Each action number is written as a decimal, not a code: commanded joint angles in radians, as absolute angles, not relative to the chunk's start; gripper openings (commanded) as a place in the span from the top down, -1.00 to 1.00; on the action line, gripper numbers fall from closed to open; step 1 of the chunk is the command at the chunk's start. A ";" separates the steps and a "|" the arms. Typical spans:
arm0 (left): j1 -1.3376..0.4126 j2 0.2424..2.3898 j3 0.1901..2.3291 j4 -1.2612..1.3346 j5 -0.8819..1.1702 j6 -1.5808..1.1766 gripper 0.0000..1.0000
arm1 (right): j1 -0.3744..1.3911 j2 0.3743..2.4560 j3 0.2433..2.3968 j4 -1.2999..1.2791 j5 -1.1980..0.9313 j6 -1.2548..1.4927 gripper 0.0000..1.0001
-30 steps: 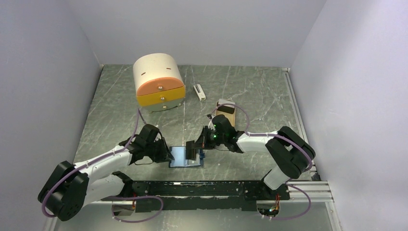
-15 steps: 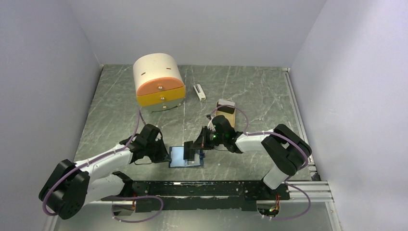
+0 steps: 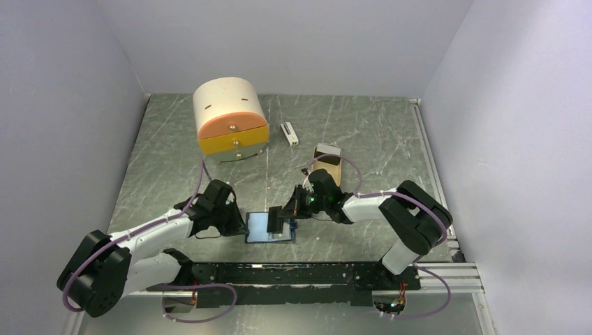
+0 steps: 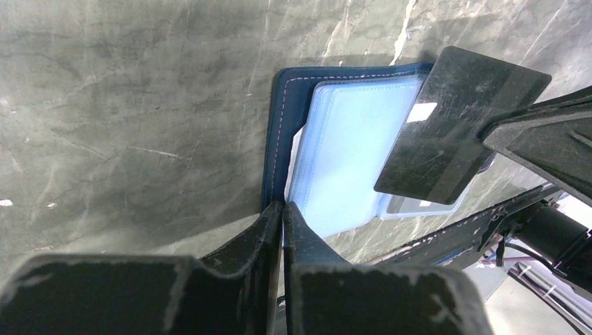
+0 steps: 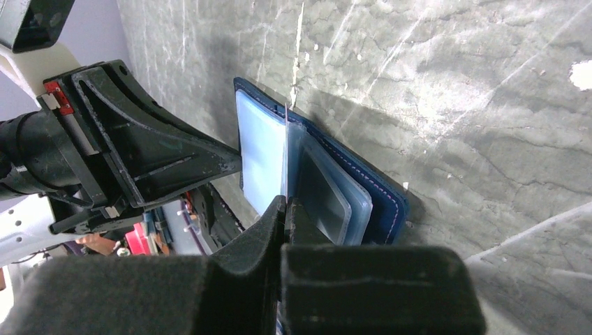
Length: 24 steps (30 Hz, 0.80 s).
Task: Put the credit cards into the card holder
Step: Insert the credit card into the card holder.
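The card holder [image 3: 260, 227] lies open on the table near the front, navy outside with pale blue sleeves [image 4: 349, 153]. My left gripper [image 4: 282, 209] is shut on its near left edge, where the cover meets the sleeves. My right gripper [image 5: 285, 202] is shut on one of the credit cards [image 5: 286, 150], seen edge-on and standing upright over the sleeves. In the left wrist view this card [image 4: 454, 125] looks dark with a small white patch and hangs tilted above the holder's right half. In the top view the right gripper [image 3: 282, 222] is over the holder and the left gripper [image 3: 242, 225] is at its left side.
A cream and orange drawer box [image 3: 230, 122] stands at the back left. A small white bar [image 3: 289, 133] and a tan tin [image 3: 327, 162] lie behind the right arm. A black rail [image 3: 300, 273] runs along the near edge, close to the holder.
My left gripper has closed onto the card holder's edge. My right gripper has stayed over the holder with the card still in it.
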<state>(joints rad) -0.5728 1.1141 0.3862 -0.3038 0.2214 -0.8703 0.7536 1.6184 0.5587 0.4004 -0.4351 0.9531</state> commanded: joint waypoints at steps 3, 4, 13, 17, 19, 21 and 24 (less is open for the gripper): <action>-0.568 1.132 0.374 -0.282 0.222 -0.859 0.76 | 0.758 1.653 0.533 0.461 -0.434 0.953 1.00; -0.567 1.132 0.373 -0.279 0.223 -0.859 0.76 | 0.762 1.652 0.533 0.457 -0.429 0.951 1.00; -0.567 1.154 0.378 -0.261 0.226 -0.858 0.77 | 0.794 1.659 0.514 0.476 -0.432 0.964 1.00; -0.567 1.163 0.380 -0.264 0.225 -0.854 0.77 | 0.792 1.641 0.523 0.440 -0.411 0.943 1.00; -0.567 1.158 0.378 -0.265 0.225 -0.854 0.77 | 0.793 1.647 0.524 0.452 -0.430 0.950 1.00; -0.567 1.153 0.377 -0.267 0.223 -0.857 0.76 | 0.793 1.672 0.521 0.490 -0.462 0.965 1.00; -0.566 1.147 0.374 -0.262 0.226 -0.861 0.76 | 0.797 1.699 0.516 0.535 -0.486 0.983 1.00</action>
<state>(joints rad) -0.5724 1.1423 0.3862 -0.2665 0.2409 -0.8707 0.7860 1.6585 0.5297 0.4889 -0.4583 0.9691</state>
